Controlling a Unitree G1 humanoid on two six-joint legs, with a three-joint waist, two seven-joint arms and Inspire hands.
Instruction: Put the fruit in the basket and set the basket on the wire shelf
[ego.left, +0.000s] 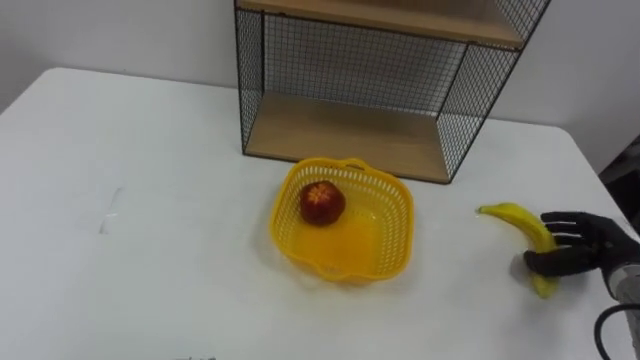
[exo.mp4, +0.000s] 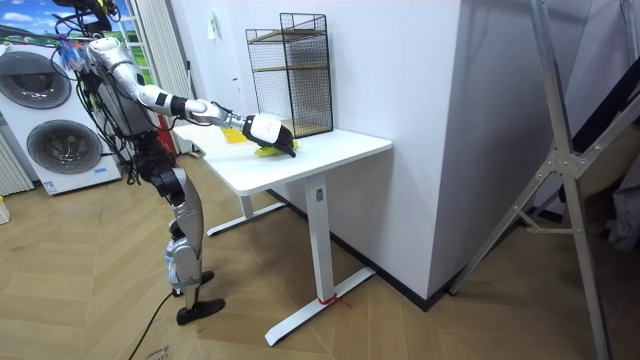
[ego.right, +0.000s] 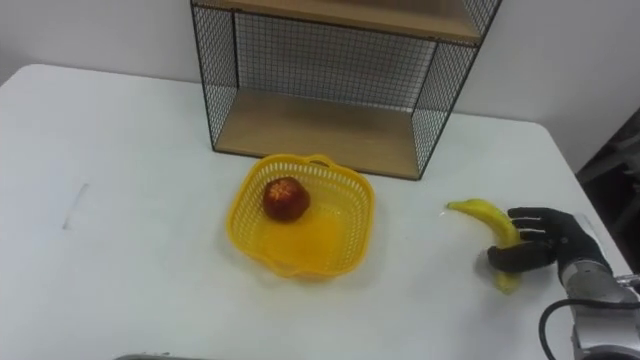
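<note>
The right robot hand (ego.left: 575, 245) comes in from the lower right with the arm stretched well forward, low over the table (ego.left: 150, 200). Its palm faces in toward the middle of the table. Its dark fingers lie over the top of a banana (ego.left: 515, 218) and the thumb curls in from below, but it is still closing around the lower half of the fruit. The banana rests on the table, and its free end pokes out past the fingers, up and to the left.

Well apart to the left of the robot hand sits a yellow basket (ego.left: 400, 200) with a red apple (ego.left: 322, 202) inside, towards the basket's far left corner. Beyond the basket, farther from the robot hand and to its left, the wire shelf (ego.left: 340, 135) stands at the back of the table with its wooden bottom board bare.

In the room view the robot stands at the table's end on the room view's left, leaning slightly forward, with its right arm held out nearly level and the robot hand (exo.mp4: 270, 130) down on the banana (exo.mp4: 262, 152) near the table's near edge.
</note>
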